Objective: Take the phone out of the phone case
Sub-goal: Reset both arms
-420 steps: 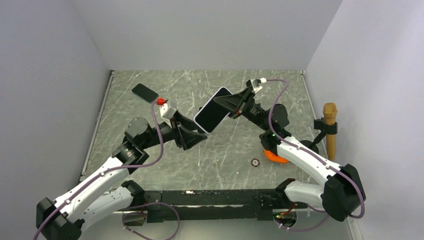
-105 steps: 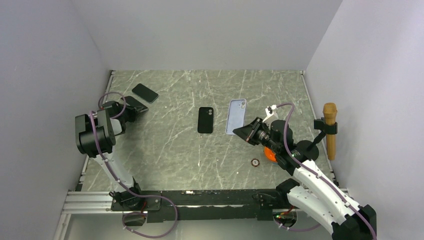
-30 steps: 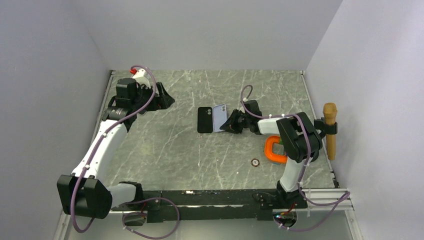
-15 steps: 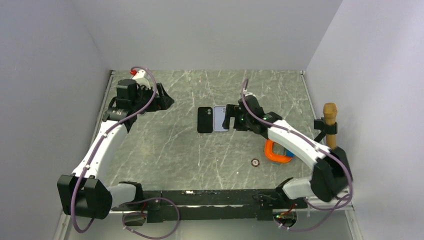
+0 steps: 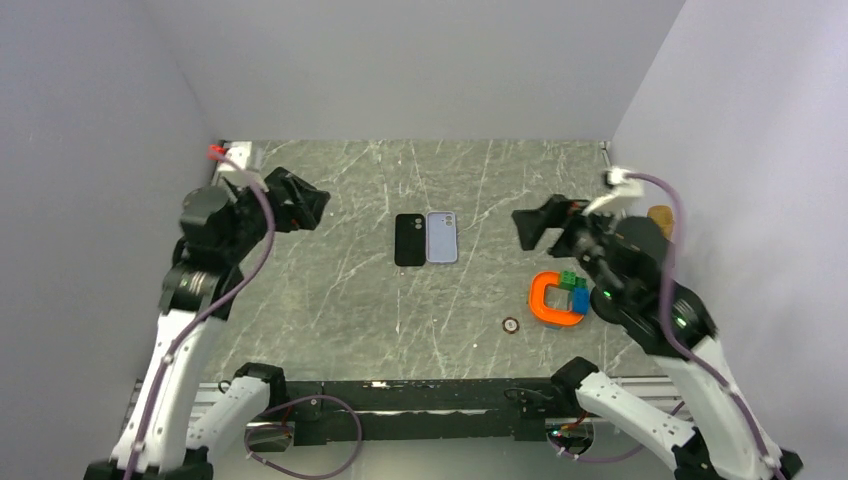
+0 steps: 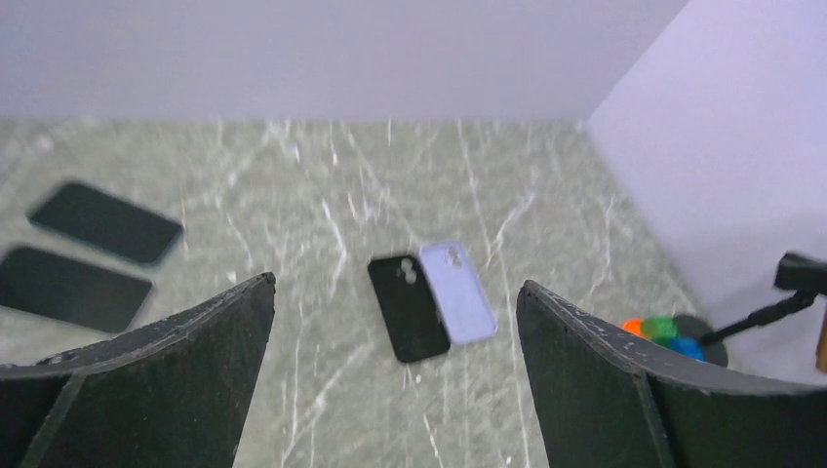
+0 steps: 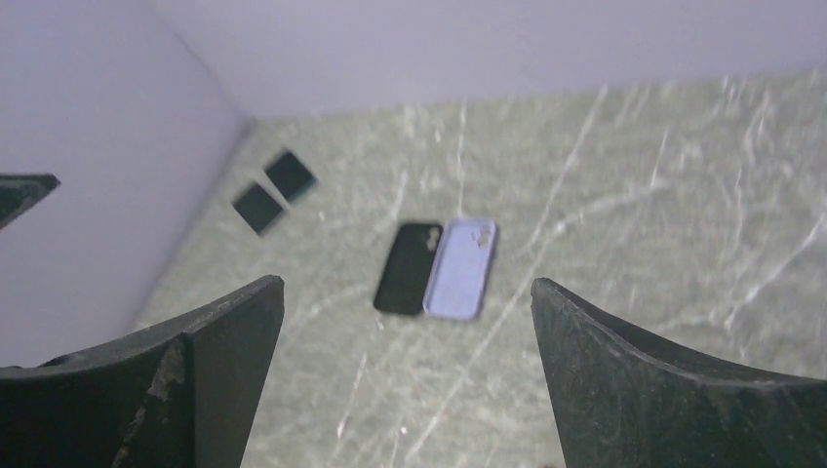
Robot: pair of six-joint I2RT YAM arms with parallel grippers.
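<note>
Currently left pincer (image 6: 395,292) and right pincer (image 7: 408,288) both gape empty; I see one empty phone (image 5: 409,240) case touching another (image 5: 441,237), side by side on worktop (image 5: 340,300).

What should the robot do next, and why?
Probably just pull back and rest, I think. The black piece and the lavender piece lie separately, side by side, and the left claw and right claw are both open, empty and raised away.

Flat mid-table, black piece (image 5: 408,240) and lavender piece (image 5: 441,237), both empty cases, edges touching
</note>
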